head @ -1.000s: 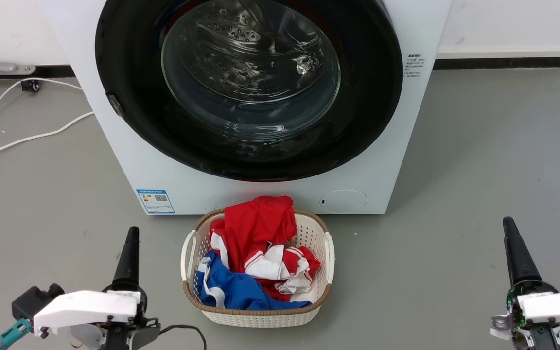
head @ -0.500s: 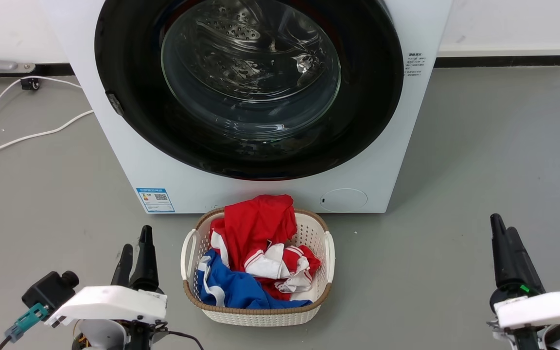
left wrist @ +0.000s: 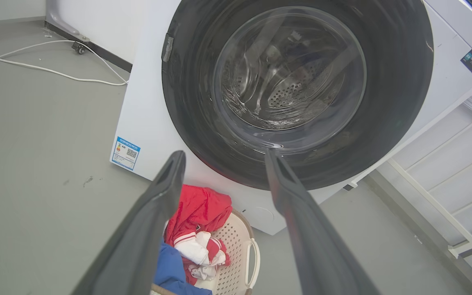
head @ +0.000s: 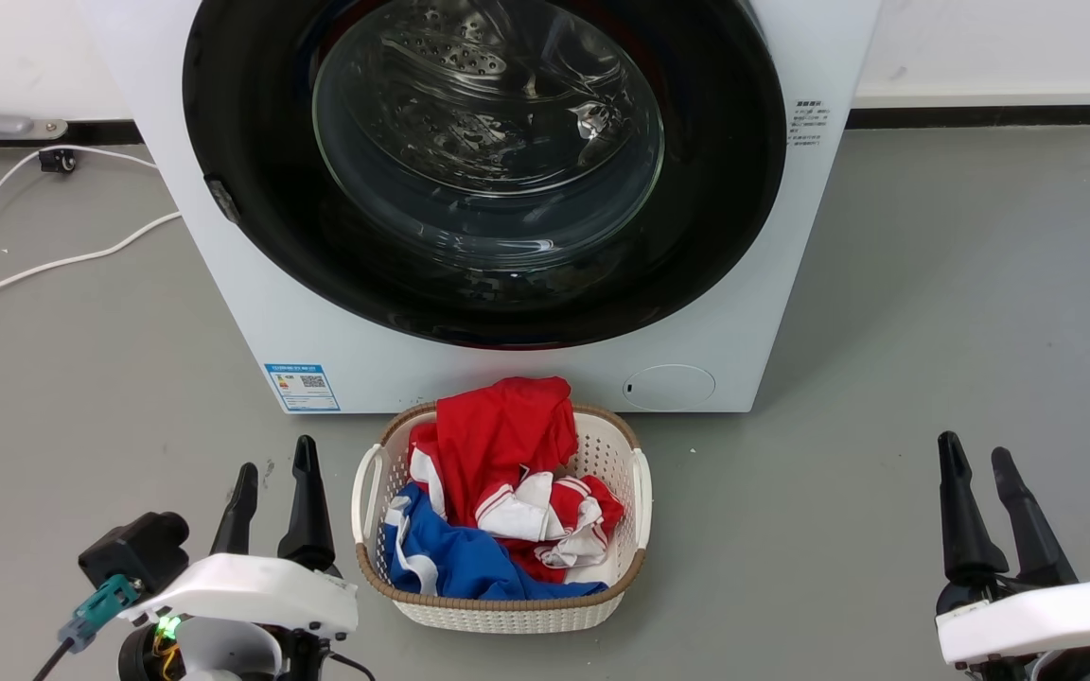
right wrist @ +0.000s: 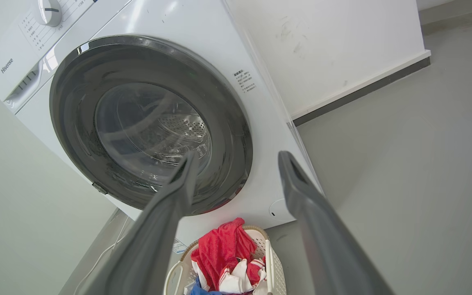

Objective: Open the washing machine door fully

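Note:
The white washing machine (head: 763,312) stands straight ahead. Its round glossy black door (head: 715,189) with the clear glass bowl lies flat against the front, shut. A small metal piece sits on the door's left rim. My left gripper (head: 275,452) is low at the left, open and empty, well short of the machine. At the lower right my right gripper (head: 976,447) is open and empty too. The left wrist view shows the door (left wrist: 395,98) beyond my left gripper (left wrist: 223,155). In the right wrist view the door (right wrist: 72,102) lies behind my right gripper (right wrist: 238,155).
A white laundry basket (head: 641,492) with red, white and blue clothes sits on the grey floor right before the machine, between my grippers. White cables (head: 53,265) trail on the floor at the left. A white wire rack (left wrist: 445,135) stands beside the machine.
Both grippers have turned, and stayed open. The left one shifted slightly right, the right one slightly left. The door has not moved.

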`<state>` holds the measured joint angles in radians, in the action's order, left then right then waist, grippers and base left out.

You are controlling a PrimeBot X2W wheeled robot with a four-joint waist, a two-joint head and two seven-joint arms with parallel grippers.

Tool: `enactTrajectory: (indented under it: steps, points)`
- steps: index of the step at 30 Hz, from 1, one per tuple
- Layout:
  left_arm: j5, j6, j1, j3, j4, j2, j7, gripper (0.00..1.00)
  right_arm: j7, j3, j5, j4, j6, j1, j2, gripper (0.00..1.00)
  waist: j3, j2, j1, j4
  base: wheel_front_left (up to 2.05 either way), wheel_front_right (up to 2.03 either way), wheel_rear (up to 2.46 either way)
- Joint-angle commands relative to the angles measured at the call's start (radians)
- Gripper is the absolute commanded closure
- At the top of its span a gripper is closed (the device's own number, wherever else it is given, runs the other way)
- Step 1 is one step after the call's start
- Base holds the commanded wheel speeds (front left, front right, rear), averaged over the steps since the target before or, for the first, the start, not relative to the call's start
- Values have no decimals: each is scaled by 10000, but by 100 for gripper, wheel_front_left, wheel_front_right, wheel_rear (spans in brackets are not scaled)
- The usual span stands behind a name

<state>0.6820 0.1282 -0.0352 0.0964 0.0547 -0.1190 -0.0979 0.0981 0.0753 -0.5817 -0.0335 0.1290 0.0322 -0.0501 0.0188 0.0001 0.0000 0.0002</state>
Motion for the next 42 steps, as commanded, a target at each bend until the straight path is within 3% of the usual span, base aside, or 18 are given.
enactTrajectory:
  steps: [1,24,33,42]
  points:
    - [-367,117,-27,114,-199,-139,-121,0,126,12,394,230,16,2,-21,0,-1,-1,0,3,0,0,0]
    - [-2571,488,296,797,-494,-370,-719,0,725,-58,2832,725,20,517,-15,0,-43,-1,0,27,0,0,0]
    - [-3365,435,437,860,-574,-293,-928,0,932,-18,3512,830,21,691,-13,0,-42,-1,0,31,0,0,0]
    - [-3942,117,606,699,-586,-78,-1126,0,1133,2,4005,963,23,849,-9,0,-41,-1,0,42,0,0,0]
